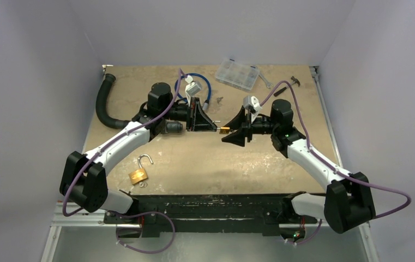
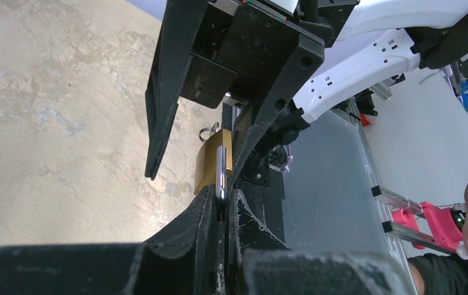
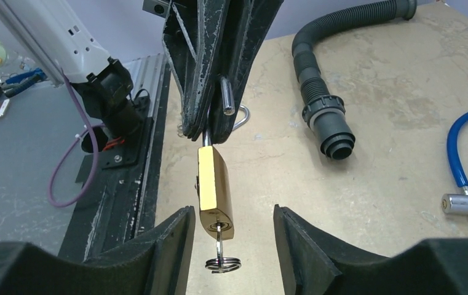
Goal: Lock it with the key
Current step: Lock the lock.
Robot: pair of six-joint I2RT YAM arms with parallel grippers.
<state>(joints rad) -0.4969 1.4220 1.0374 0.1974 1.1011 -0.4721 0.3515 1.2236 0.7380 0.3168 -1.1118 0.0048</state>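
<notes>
A brass padlock (image 3: 213, 190) hangs in mid-air, its steel shackle (image 2: 221, 175) swung open with the free end (image 3: 227, 95) showing. My left gripper (image 2: 222, 206) is shut on the shackle and holds the lock up; in the top view the left gripper (image 1: 215, 129) meets the right one at mid-table. A key (image 3: 219, 236) with a small ring (image 3: 222, 264) sits in the keyhole on the lock's bottom face. My right gripper (image 3: 234, 243) is open, its fingers (image 3: 170, 246) on either side of the key and lock base without touching them. In the top view the right gripper (image 1: 231, 131) faces the padlock (image 1: 224, 130).
A second brass padlock (image 1: 139, 173) with an open shackle lies near the front left. A black corrugated hose (image 1: 104, 103) curves at the far left. A blue cable lock (image 1: 200, 87), a clear plastic box (image 1: 238, 73) and a wrench (image 1: 265, 81) lie at the back.
</notes>
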